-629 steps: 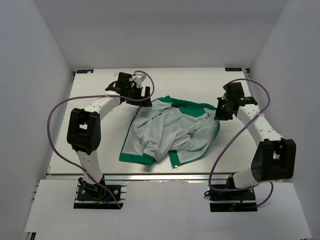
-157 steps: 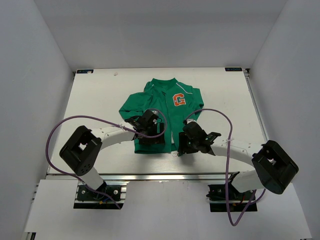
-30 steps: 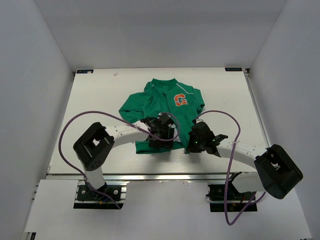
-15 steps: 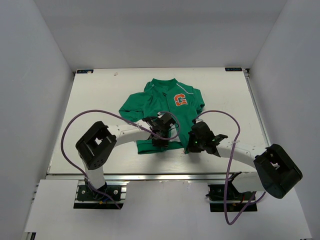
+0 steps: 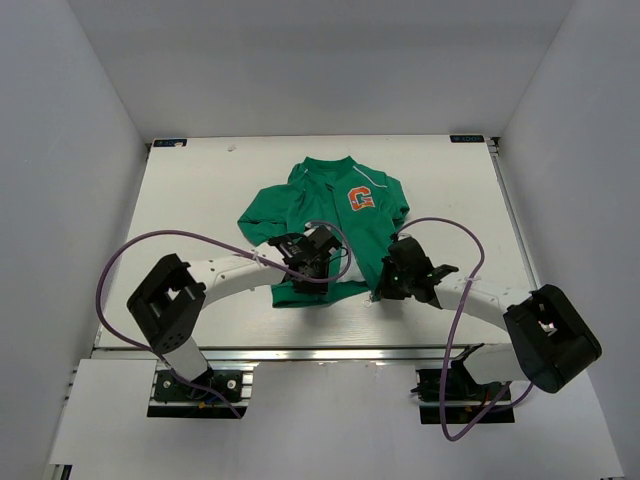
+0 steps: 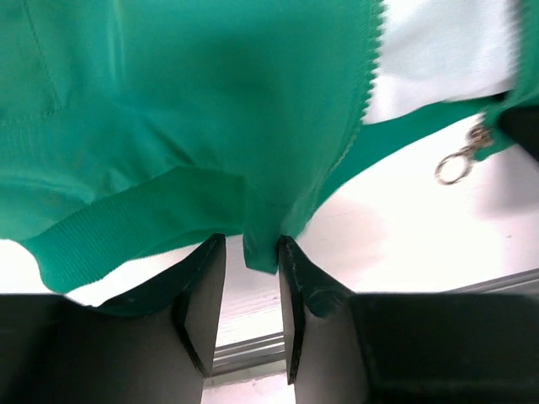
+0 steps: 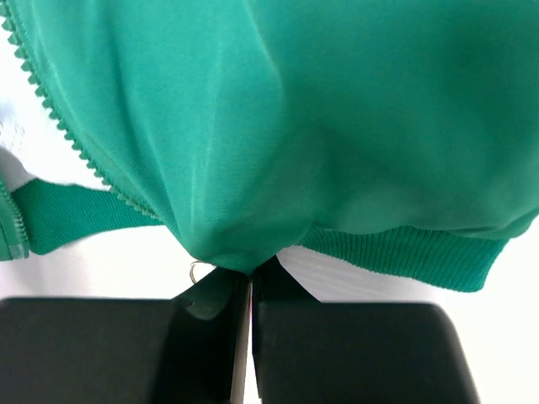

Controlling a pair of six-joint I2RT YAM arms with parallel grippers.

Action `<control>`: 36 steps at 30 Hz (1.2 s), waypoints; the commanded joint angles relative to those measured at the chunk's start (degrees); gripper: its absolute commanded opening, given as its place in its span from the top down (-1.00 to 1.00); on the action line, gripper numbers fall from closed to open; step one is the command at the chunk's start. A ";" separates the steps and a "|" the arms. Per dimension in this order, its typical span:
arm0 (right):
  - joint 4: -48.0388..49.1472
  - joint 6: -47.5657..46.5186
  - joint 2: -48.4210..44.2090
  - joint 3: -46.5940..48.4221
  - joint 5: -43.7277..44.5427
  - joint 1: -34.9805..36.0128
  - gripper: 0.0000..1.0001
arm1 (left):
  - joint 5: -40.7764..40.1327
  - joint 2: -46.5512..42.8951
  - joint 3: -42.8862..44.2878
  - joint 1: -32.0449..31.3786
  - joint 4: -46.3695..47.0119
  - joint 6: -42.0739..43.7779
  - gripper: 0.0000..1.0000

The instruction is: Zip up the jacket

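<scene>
Both arms bent inward, wrists low near the middle. Left gripper (image 6: 251, 278) slightly parted around green cloth. Right gripper (image 7: 250, 282) pinched tight on cloth.

From above, the left gripper (image 5: 318, 262) and right gripper (image 5: 392, 284) cover the jacket (image 5: 330, 205) hem, but the ring at the zip's lower end is in sight. Both wrist views crop the jacket at their edges. The zipper pull (image 6: 461, 156) is blurred.

White arms (image 5: 235, 272), black joints, purple cables (image 5: 452, 300)
</scene>
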 commanded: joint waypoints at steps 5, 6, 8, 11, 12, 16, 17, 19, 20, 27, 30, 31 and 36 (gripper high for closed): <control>-3.00 -2.14 1.41 0.06 0.78 -1.27 1.00 | 0.82 -2.72 -2.36 -0.31 1.01 0.60 0.15; -2.83 -2.31 1.32 0.06 0.42 -1.19 1.00 | 2.13 -2.63 -2.36 -0.31 2.32 0.78 0.09; -2.74 -2.31 1.14 -0.02 0.16 -1.19 1.00 | 3.46 -2.80 -2.53 -0.31 3.74 0.96 -0.09; -2.56 -2.66 0.70 -0.11 -0.37 -1.27 1.00 | 4.69 -2.81 -2.36 -0.31 5.76 1.39 -0.28; -2.56 -2.67 0.53 -0.11 -0.28 -1.19 1.00 | 4.78 -2.72 -2.27 -0.31 6.29 1.48 -0.30; -2.65 -2.75 0.17 -0.02 -0.54 -1.19 1.00 | 5.75 -1.49 -1.57 -0.31 7.00 2.18 -0.31; -2.65 -2.75 0.17 -0.11 -0.55 -1.19 1.00 | 5.92 -1.14 -1.48 -0.31 7.00 2.27 -0.31; -2.56 -2.75 0.26 -0.11 -0.63 -1.19 1.00 | 6.88 -0.17 -1.12 -0.31 7.43 2.54 -0.31; -2.56 -2.67 0.26 -0.11 -0.81 -1.19 1.00 | 7.15 0.18 -0.95 -0.31 7.78 2.54 -0.31; -2.12 -2.58 0.44 -0.20 -1.07 -1.19 1.00 | 7.86 2.38 0.02 -0.31 9.10 2.36 -0.30; -2.21 -2.67 0.35 -0.20 -1.34 -1.27 1.00 | 7.95 3.08 1.25 -0.31 9.19 2.36 -0.24; -2.12 -2.58 0.35 -0.20 -1.34 -1.19 1.00 | 7.94 3.52 1.42 -0.31 9.19 2.45 -0.18; -2.30 -2.67 -0.09 -0.37 -1.16 -1.27 1.00 | 7.51 4.93 2.30 -0.31 8.23 2.54 0.18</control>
